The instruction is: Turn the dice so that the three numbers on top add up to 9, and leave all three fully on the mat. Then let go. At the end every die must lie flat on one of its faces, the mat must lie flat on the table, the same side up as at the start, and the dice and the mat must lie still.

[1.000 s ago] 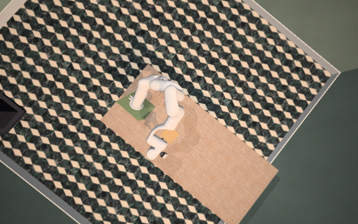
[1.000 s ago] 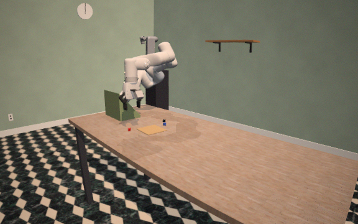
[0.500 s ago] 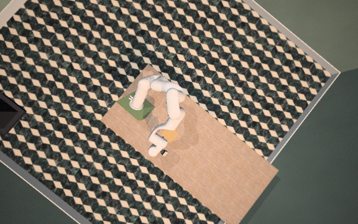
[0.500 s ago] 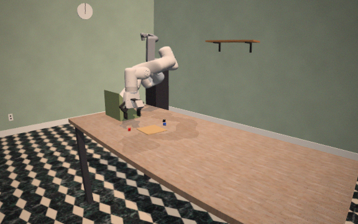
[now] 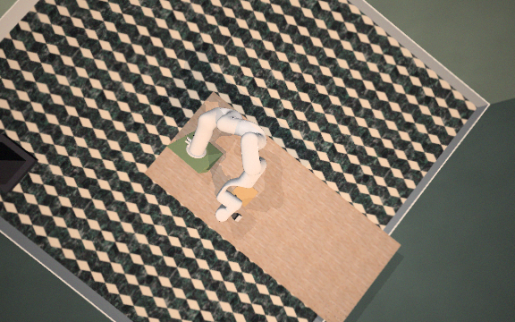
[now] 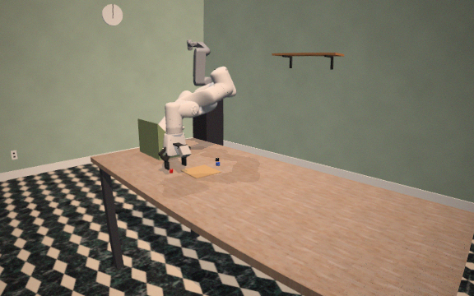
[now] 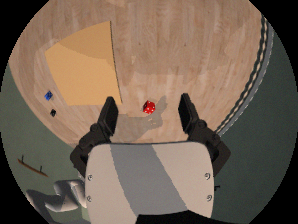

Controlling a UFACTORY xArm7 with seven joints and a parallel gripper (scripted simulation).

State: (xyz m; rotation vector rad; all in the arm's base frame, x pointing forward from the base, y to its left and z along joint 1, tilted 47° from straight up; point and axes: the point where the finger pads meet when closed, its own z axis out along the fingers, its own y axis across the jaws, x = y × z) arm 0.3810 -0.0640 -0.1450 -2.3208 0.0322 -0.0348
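A long wooden table (image 6: 303, 230) stands on dark legs over a checkered floor (image 6: 35, 214). Up on the green wall hangs a round clock (image 6: 112, 14), a wooden shelf (image 6: 308, 54) sits on brackets, and there's a white outlet (image 6: 14, 154) low down.

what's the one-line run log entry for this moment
gripper: open, empty | above red die | red, blue, black die: off mat

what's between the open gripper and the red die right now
Only bare table. In the wrist view the red die sits on the wood in the gap ahead of the open gripper, untouched, beside the mat.
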